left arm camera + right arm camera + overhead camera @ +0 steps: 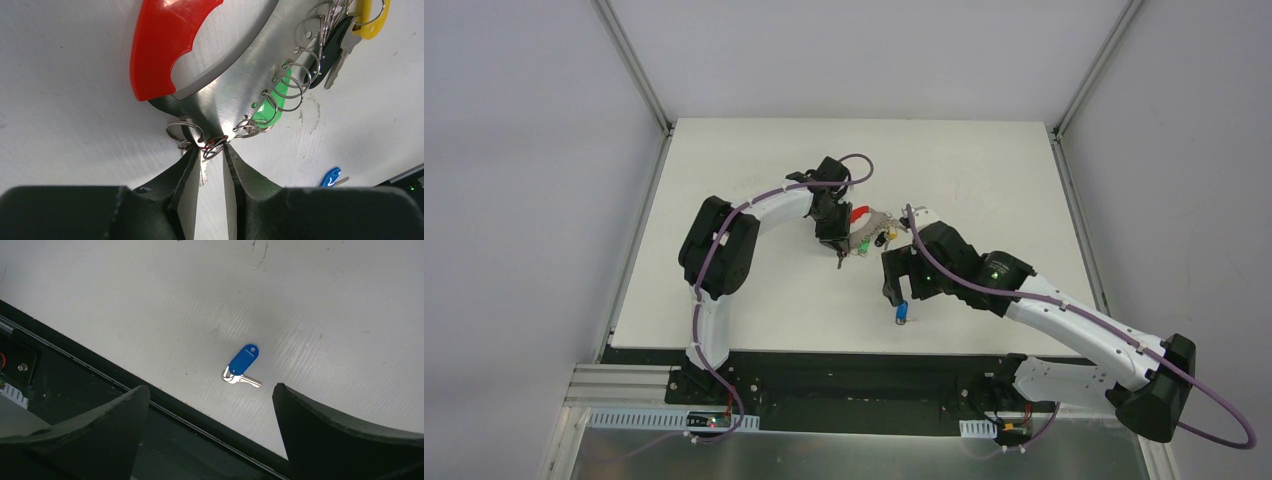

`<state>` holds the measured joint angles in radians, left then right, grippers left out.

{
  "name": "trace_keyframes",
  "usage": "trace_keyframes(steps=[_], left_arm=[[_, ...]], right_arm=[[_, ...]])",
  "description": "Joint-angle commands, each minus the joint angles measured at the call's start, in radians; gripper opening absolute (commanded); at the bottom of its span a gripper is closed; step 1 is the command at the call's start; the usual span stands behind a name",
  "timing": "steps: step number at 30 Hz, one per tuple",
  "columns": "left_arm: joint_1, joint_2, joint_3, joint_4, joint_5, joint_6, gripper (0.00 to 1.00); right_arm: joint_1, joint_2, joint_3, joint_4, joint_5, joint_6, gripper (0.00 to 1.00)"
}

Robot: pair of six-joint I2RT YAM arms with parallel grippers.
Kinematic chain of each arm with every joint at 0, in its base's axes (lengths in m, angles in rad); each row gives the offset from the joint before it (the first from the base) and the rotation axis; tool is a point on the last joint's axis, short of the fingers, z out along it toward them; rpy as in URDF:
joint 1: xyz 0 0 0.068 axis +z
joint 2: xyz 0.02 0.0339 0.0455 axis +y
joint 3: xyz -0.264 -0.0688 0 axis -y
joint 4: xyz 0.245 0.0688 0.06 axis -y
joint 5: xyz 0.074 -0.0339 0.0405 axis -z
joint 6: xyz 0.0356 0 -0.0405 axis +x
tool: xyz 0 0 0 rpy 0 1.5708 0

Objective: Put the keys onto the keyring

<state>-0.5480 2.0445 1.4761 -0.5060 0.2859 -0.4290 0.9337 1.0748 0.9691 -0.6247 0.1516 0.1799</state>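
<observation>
Right wrist: blue key lies on table, any print too small.

One keyring; four keys: blue, yellow, black, green; one red-handled holder

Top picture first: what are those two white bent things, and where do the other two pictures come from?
They are two robot arms bolted to a white table, seen from a camera overhead. The other two pictures come from small cameras on each arm's wrist, looking past its own two-fingered hand. The left hand has its fingers close around the small rings of a keyring with a red clip; whether it grips them I cannot tell. The right hand is wide open above a loose blue key lying on the table.
</observation>
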Motion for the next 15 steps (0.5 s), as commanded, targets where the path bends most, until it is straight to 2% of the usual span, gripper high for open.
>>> trace_keyframes(steps=[1,13,15], left_arm=[[0.003,-0.022,-0.021,0.006,0.019,-0.010,0.21],[-0.002,-0.027,-0.023,0.024,0.054,-0.015,0.00],[-0.003,-0.036,-0.022,0.032,0.082,-0.006,0.00]], right_arm=[[0.005,-0.019,-0.009,0.020,-0.010,0.020,0.97],[0.005,-0.042,-0.025,0.019,-0.010,0.028,0.97],[0.004,-0.045,-0.026,0.018,-0.008,0.028,0.97]])
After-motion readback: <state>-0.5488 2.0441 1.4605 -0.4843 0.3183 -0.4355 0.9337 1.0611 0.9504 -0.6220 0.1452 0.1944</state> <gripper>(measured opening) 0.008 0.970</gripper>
